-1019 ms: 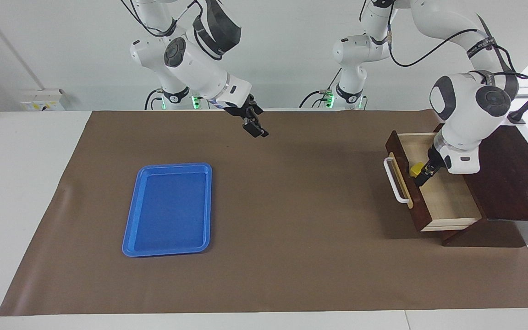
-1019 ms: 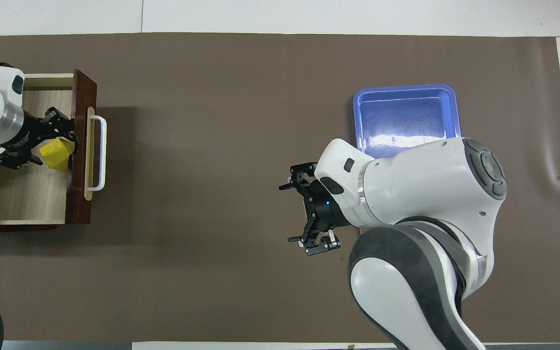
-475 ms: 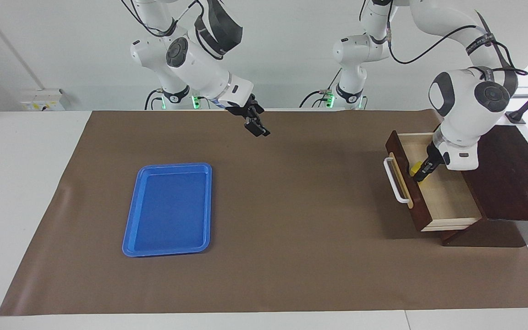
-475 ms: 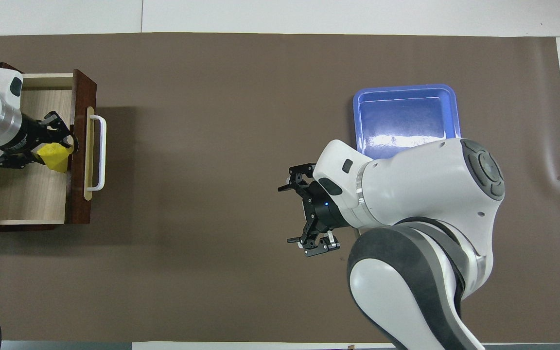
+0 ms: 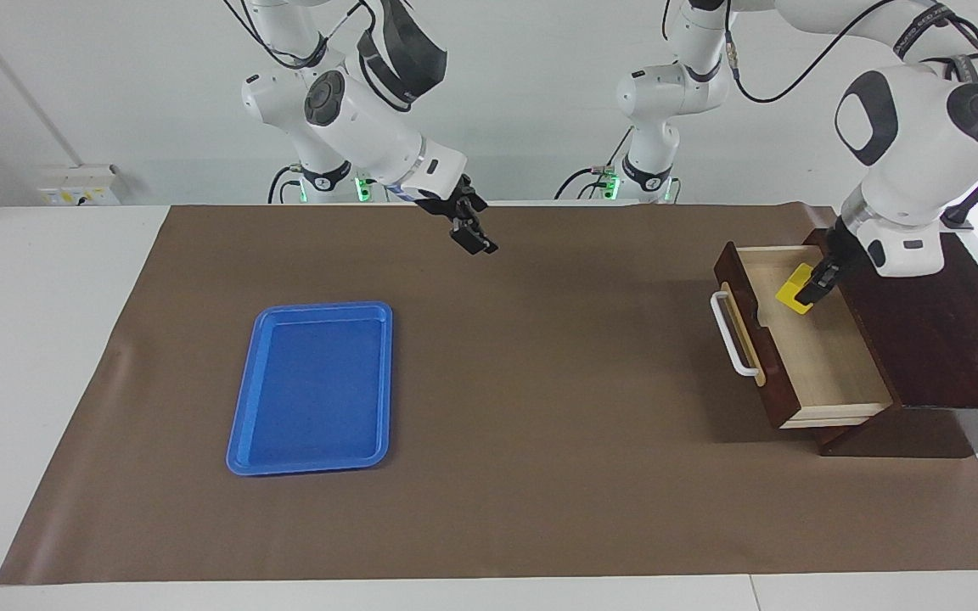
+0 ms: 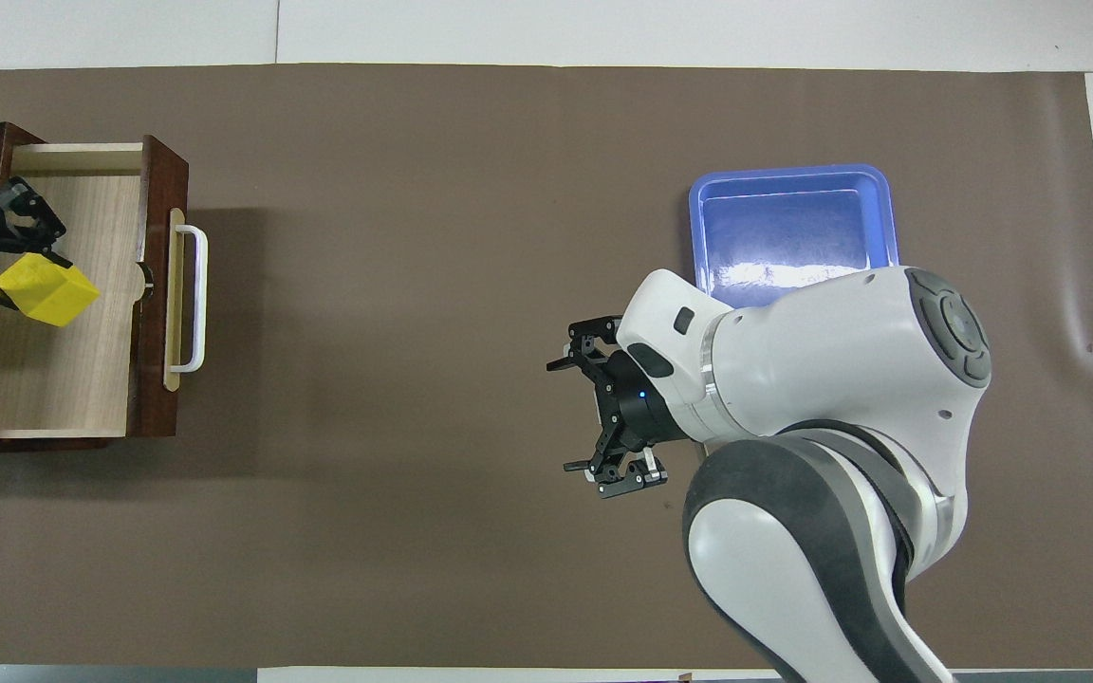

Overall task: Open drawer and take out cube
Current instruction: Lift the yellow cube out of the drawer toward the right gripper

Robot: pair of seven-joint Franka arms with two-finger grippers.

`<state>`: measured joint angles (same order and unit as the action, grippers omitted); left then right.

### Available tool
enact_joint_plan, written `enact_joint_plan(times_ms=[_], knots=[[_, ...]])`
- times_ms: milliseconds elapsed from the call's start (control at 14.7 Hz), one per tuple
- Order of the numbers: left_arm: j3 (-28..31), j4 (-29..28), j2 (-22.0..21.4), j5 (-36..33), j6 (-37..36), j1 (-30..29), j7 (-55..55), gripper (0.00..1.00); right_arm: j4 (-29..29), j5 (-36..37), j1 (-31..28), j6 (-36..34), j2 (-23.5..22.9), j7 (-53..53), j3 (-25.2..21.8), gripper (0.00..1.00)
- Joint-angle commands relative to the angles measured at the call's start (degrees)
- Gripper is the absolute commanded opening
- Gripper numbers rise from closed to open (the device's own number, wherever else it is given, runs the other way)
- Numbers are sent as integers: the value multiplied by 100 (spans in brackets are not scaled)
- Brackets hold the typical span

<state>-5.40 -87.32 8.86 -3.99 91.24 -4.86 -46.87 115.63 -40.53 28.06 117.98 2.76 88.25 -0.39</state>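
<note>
The dark brown drawer point(image 5: 762, 356) point(image 6: 156, 304) stands pulled out at the left arm's end of the table, its white bar handle point(image 5: 728, 338) point(image 6: 197, 296) facing the table's middle and its pale interior showing. My left gripper point(image 5: 810, 290) point(image 6: 10, 270) is shut on the yellow cube point(image 5: 793, 288) point(image 6: 46, 292) and holds it tilted in the air over the drawer's interior, above its rim. My right gripper point(image 5: 474, 238) point(image 6: 594, 410) hangs open and holds nothing, over the bare mat near the table's middle.
A blue plastic tray point(image 5: 312, 387) point(image 6: 790, 232) lies on the brown mat toward the right arm's end. The dark cabinet top point(image 5: 939, 322) adjoins the drawer at the table's edge. Bare mat stretches between tray and drawer.
The left gripper closed on the cube down in the drawer and has lifted it up above the rim, drawing back toward the cabinet. The right arm has barely moved.
</note>
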Motion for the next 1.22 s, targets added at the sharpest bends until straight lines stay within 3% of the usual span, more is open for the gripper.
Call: enact_joint_plan(times_ms=[0, 340, 611, 883, 1154], knots=[[-13, 189, -7, 153, -142, 73, -1197, 0, 38, -122, -134, -100, 49, 0, 21, 100], [-58, 189, -42, 170, -168, 651, -2991, 0, 38, -122, -170, -135, 40, 0, 21, 100], [-136, 181, -129, 915, -28, 881, -5302, 0, 38, -122, -161, -100, 32, 0, 21, 100], [-198, -21, -261, 1076, 78, 1609, -6473, 0, -23, -157, -117, 14, -196, -18, 30, 100], [-189, -442, -525, 1041, 43, 2242, -6712, 0, -58, -420, -21, 85, -363, -36, 30, 100]])
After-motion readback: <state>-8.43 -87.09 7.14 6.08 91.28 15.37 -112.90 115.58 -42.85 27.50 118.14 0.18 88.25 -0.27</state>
